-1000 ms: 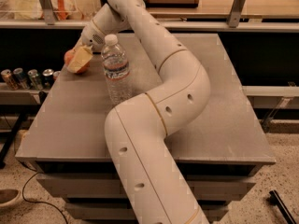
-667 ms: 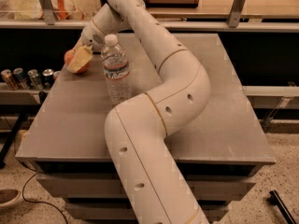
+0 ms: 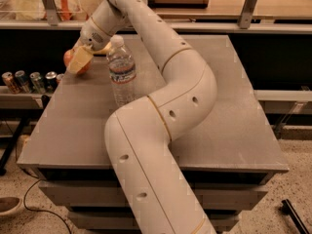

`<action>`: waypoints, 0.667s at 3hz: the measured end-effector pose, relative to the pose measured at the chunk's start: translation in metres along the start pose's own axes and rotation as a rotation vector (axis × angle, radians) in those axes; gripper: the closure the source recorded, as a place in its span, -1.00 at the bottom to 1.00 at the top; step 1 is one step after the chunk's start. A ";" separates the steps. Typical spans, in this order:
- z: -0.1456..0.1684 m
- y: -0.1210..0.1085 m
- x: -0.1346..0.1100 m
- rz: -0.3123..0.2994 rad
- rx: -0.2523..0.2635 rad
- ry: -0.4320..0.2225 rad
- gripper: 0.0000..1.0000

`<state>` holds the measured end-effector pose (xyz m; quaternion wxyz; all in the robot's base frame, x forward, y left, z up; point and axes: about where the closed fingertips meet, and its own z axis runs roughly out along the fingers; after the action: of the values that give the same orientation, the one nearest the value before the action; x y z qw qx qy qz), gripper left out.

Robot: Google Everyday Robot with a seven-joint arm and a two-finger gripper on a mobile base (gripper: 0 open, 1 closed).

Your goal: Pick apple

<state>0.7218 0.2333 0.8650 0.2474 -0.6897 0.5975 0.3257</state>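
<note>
- Reach is judged largely done: the gripper [image 3: 85,48] is seen at the far left corner of the table [image 3: 234,130], just above and beside the apple [image 3: 69,57].
- The apple is found near the table's left edge, partly hidden behind the gripper's pale yellow finger, which it appears to touch.
- The gripper is apart, but whether it is clamped on anything cannot be told, as its tip is masked by the wrist and the finger.
- No lift can be confirmed; the apple appears to rest on the table.
- A secure grasp and the raising are judged as left to do, with the clear bottle [image 3: 122,74], which stands near, to be avoided.
</note>
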 end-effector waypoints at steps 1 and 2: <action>-0.002 0.001 -0.009 -0.005 0.014 0.024 0.16; -0.004 0.003 -0.015 -0.011 0.024 0.037 -0.30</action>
<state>0.7186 0.2401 0.8789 0.2461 -0.6959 0.6022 0.3043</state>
